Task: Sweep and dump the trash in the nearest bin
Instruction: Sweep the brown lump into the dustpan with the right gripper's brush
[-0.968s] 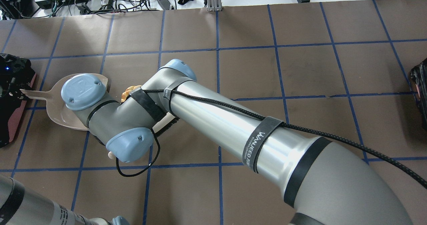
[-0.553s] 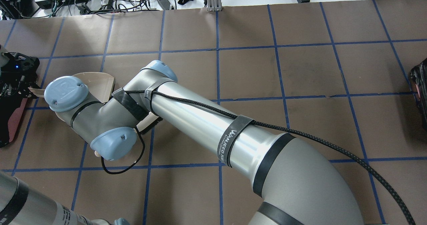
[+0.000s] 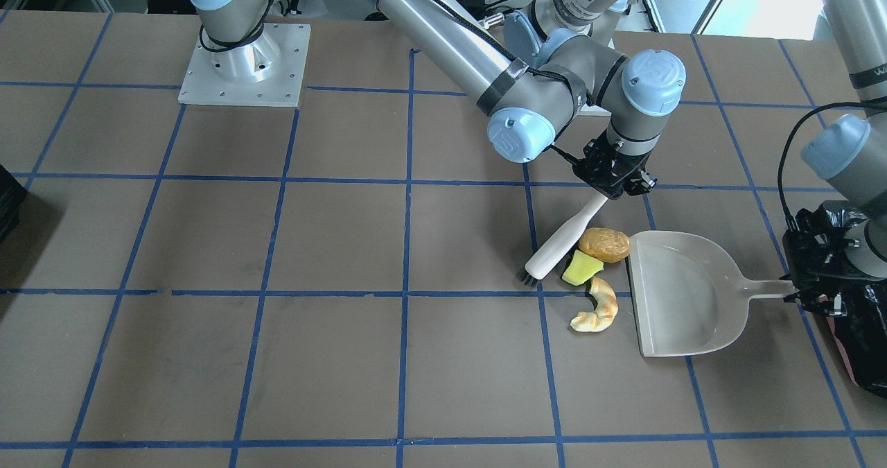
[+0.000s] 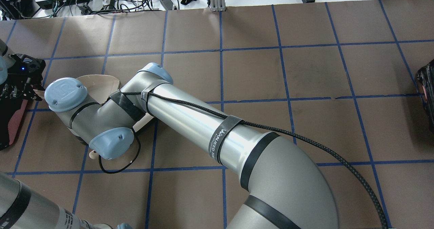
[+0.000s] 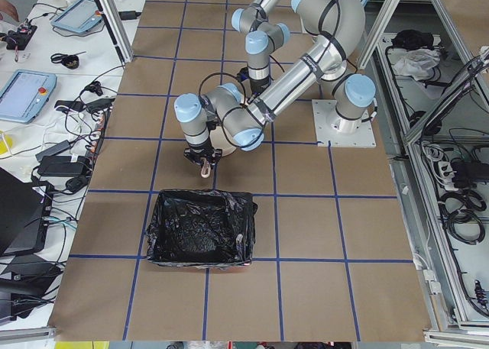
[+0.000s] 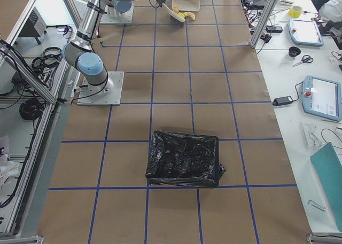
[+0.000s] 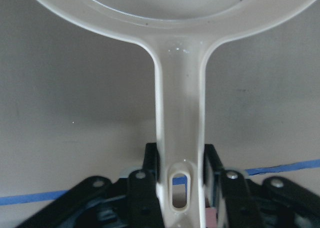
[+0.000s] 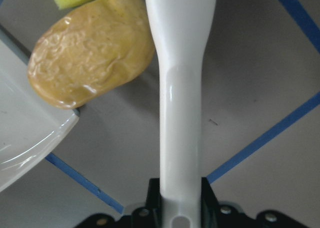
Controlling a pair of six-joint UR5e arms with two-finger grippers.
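Entry: trash, three toy food pieces, namely golden-brown potato, yellow-green wedge and orange-and-cream croissant. Located loose on the surface toward its end on the robot's left, clustered just before the open lip of the dustpan; potato touching or nearly touching that lip, none yet inside. Judged light, hard-shelled and glossy, so likely to skid or roll rather than deform; curved croissant apt to pivot and slip past the bristles. Best not gripped at all: pushed low from the side away from the pan with the brush. White brush handle pinched in the right hand, bristles down beside the wedge. Dustpan handle clamped in the left hand, pan flat on the surface. Nearest bin, black-lined, at that same end of the surface, just beyond the left hand.
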